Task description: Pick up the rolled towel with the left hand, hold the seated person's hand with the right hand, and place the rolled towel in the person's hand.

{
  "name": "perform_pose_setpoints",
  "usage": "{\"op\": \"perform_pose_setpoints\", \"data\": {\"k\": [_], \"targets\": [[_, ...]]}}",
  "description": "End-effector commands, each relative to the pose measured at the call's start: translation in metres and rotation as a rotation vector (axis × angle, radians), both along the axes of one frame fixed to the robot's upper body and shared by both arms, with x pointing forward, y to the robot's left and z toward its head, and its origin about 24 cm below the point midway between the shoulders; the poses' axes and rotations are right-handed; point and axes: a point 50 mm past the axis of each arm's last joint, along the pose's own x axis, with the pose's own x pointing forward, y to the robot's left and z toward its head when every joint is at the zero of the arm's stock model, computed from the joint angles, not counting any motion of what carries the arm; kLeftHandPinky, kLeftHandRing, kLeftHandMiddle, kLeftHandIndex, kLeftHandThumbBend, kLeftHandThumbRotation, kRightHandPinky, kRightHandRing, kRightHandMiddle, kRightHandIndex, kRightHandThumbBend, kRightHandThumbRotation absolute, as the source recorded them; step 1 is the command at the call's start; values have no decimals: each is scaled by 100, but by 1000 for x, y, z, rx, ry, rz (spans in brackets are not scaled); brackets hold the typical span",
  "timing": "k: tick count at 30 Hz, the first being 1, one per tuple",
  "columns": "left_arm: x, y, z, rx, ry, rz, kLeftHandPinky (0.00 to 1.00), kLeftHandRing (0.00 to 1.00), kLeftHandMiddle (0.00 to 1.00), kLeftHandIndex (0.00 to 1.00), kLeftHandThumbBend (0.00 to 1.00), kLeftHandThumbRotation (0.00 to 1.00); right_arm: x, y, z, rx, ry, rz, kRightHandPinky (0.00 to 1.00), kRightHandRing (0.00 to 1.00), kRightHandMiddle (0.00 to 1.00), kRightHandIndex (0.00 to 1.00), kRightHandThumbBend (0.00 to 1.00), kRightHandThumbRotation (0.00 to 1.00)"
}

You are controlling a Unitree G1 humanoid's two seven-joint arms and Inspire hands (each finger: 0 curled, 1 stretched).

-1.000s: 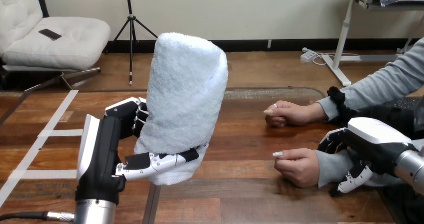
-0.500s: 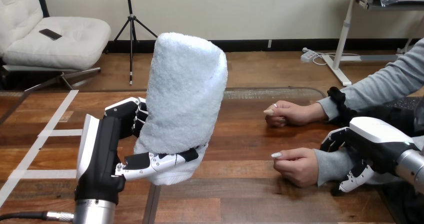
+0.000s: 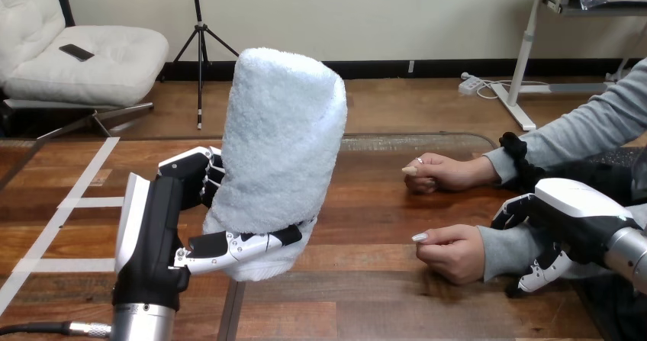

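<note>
We log one rolled towel (image 3: 278, 143), upright and raised off the table (image 3: 381, 303); the left hand (image 3: 164, 226) clasps it low on its body, thumb across the front; it looks soft, light and compressible, not slippery; we judge a low-to-middle wrap grip best, firm enough to stop unrolling; the right hand (image 3: 568, 219) sits at the sleeve behind the person's nearer hand (image 3: 450, 251); whether it grips we cannot tell; two person's hands counted; the person's farther hand (image 3: 439, 172) also rests fisted on the table.
</note>
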Motion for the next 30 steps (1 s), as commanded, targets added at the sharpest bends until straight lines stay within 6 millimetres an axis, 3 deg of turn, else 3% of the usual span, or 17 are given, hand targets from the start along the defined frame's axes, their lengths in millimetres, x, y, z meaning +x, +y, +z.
{"op": "perform_pose_setpoints", "data": {"k": [1,12,30], "targets": [[8,0,20,-10,-117,-14,28,31,36,39,65,0,16,2,20,-13,-61,2,55,62,65,64,95,1],[7,0,21,-9,-110,-9,28,31,35,39,65,0,16,2,19,-12,-56,-7,50,56,60,60,91,0],[7,0,21,-10,-113,-13,28,32,36,39,65,0,15,2,18,3,-54,-1,44,49,55,54,76,0]]}}
